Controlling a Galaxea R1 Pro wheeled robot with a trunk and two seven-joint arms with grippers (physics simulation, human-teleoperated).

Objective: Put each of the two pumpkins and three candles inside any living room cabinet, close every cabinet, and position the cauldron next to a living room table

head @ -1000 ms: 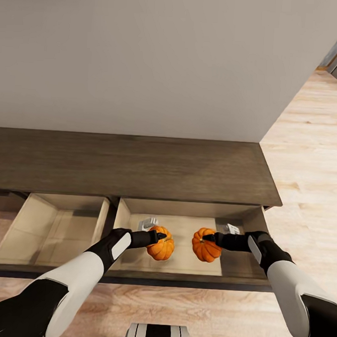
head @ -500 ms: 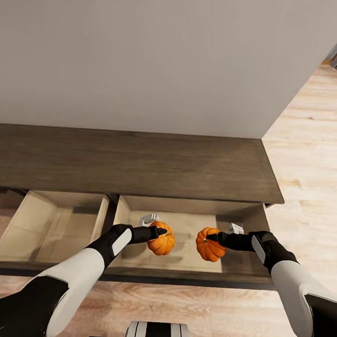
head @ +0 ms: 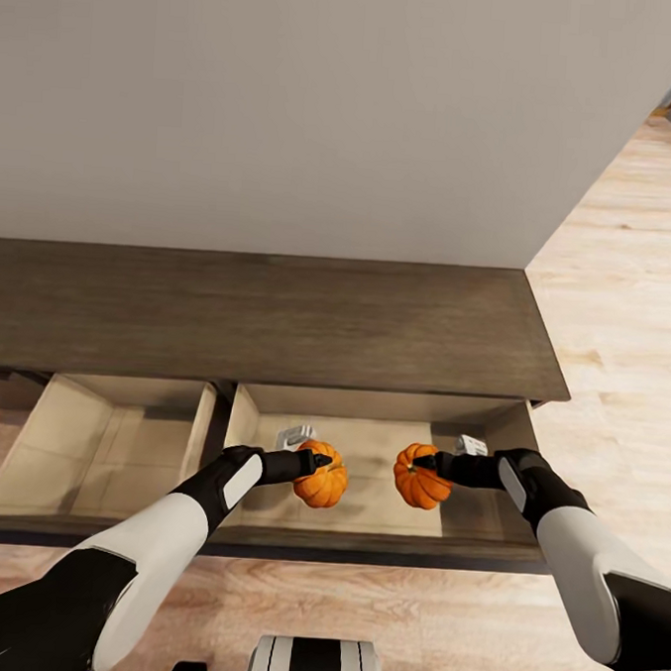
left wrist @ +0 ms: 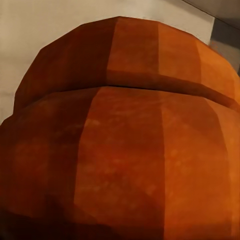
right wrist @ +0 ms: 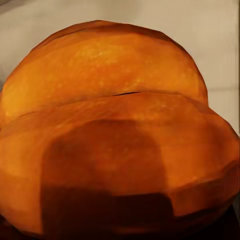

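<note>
Both pumpkins hang inside the cabinet's (head: 277,322) open right drawer (head: 376,477): the left pincer (head: 320,463) grasps the left pumpkin (head: 321,483), the right pincer (head: 422,464) the right pumpkin (head: 418,480). Releasing them, candles, closing drawers and the cauldron appear left.

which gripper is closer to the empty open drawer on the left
Left. The left gripper holds a pumpkin just beside that drawer; the right gripper is farther off.

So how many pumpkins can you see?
2. One pumpkin is in the left gripper and the other pumpkin is in the right gripper, both over the open right-hand drawer of the cabinet.
</note>
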